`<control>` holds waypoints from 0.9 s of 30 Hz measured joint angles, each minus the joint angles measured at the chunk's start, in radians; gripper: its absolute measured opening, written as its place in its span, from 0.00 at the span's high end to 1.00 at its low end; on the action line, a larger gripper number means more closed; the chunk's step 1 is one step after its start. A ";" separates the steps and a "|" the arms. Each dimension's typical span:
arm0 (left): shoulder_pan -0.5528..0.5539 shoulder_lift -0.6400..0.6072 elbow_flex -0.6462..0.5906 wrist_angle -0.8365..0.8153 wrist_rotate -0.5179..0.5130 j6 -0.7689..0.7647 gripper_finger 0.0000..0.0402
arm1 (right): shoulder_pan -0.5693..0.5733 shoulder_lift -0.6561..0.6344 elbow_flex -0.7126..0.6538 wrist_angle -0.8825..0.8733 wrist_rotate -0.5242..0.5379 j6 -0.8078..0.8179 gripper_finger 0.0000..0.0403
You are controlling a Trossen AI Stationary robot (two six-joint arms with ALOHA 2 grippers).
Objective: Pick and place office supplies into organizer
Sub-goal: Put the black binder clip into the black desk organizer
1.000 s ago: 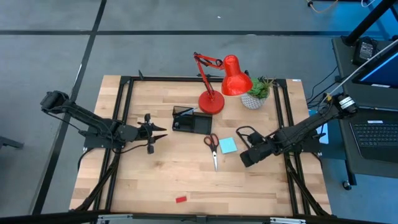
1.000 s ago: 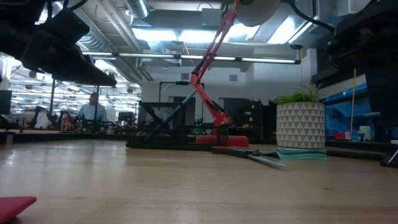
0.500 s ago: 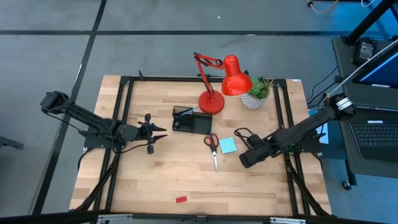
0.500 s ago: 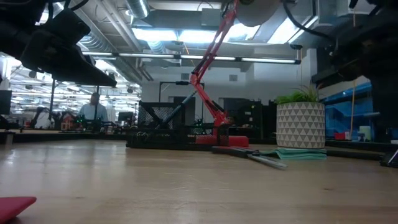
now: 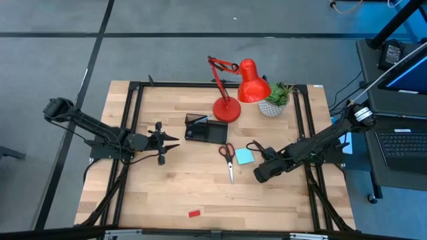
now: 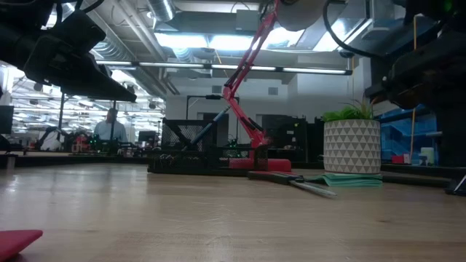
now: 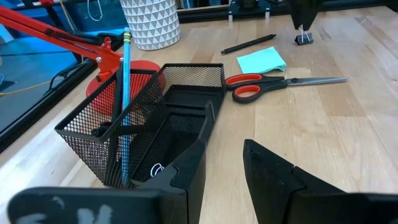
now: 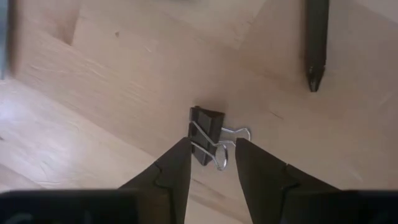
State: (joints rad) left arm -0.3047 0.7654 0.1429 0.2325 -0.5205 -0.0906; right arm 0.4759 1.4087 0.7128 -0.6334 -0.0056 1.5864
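A small black binder clip (image 8: 205, 142) lies on the wood just right of the cyan sticky-note pad (image 5: 244, 155). My right gripper (image 8: 211, 165) hangs open over it, pointing steeply down, one finger on each side of the clip and a little above it. Red-handled scissors (image 5: 229, 157) and a black pen (image 7: 249, 43) lie by the pad. The black mesh organizer (image 7: 168, 112) holds an upright light-blue pencil (image 7: 125, 93). My left gripper (image 7: 224, 180) waits open and empty just left of the organizer. A red block (image 5: 194, 214) lies near the front edge.
A red desk lamp (image 5: 237, 90) and a potted plant (image 5: 275, 99) stand at the back, behind the organizer and the pad. Bare wood stretches across the table's near half. A laptop (image 5: 400, 143) sits off the table's right side.
My right gripper has sunk toward the table and drifted a little toward the left and near edges, tipping slightly more downward, still open. The left arm and all the supplies have kept still.
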 joint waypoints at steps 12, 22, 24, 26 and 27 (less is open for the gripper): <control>0.000 0.000 0.000 0.000 -0.001 0.000 0.75 | 0.000 0.013 0.000 0.012 -0.025 -0.002 0.73; 0.000 0.000 0.000 0.000 -0.001 0.000 0.75 | 0.000 0.013 0.000 0.008 -0.023 -0.071 0.89; 0.000 0.000 0.000 0.000 -0.001 0.000 0.75 | 0.000 0.012 0.000 0.008 -0.023 -0.082 0.92; 0.000 0.000 0.000 0.000 -0.001 0.000 0.75 | 0.000 0.011 0.000 0.009 -0.022 -0.108 0.95; 0.000 0.000 0.000 0.000 -0.001 0.000 0.75 | 0.000 0.011 0.001 0.009 -0.022 -0.125 0.96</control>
State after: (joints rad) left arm -0.3050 0.7654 0.1429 0.2325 -0.5217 -0.0906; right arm 0.4759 1.4197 0.7136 -0.6239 -0.0280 1.4612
